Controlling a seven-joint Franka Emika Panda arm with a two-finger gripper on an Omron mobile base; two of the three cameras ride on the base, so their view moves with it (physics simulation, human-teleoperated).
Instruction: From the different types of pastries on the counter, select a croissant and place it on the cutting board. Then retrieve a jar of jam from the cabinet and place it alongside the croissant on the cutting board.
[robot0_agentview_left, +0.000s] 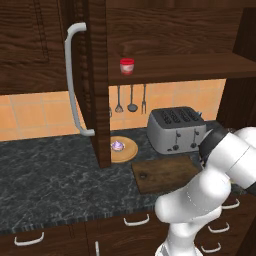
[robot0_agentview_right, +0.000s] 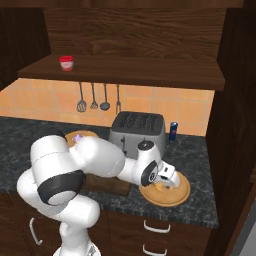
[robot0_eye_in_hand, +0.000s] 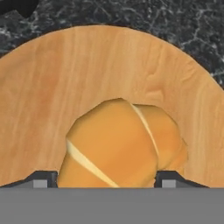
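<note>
Counter (robot0_agentview_right: 30, 137), then round plate (robot0_eye_in_hand: 52, 87), then croissant (robot0_eye_in_hand: 118, 144) lying on it: I am lowering the hand (robot0_eye_in_hand: 106, 178) — tips apart, straddling the pastry. A shallow grip risks it slipping out during lifting — toward the cutting board (robot0_agentview_left: 165, 172).

Fingers low over the plate, the croissant between their tips

In the hand view the two fingertips (robot0_eye_in_hand: 41, 179) stand one on each side of the croissant (robot0_eye_in_hand: 120, 144), so the gap between them is taken up by pastry, while bare wood of the round plate (robot0_eye_in_hand: 52, 78) lies open ahead of them and to both sides. Beyond the plate rim the dark counter (robot0_eye_in_hand: 175, 17) is free. In the right base view the gripper (robot0_agentview_right: 165, 184) sits over that plate, with the toaster (robot0_agentview_right: 138, 131) standing behind it and a blue can (robot0_agentview_right: 173, 131) further back, apart. The cutting board (robot0_agentview_left: 165, 172) is bare on top, beside the toaster.
</note>
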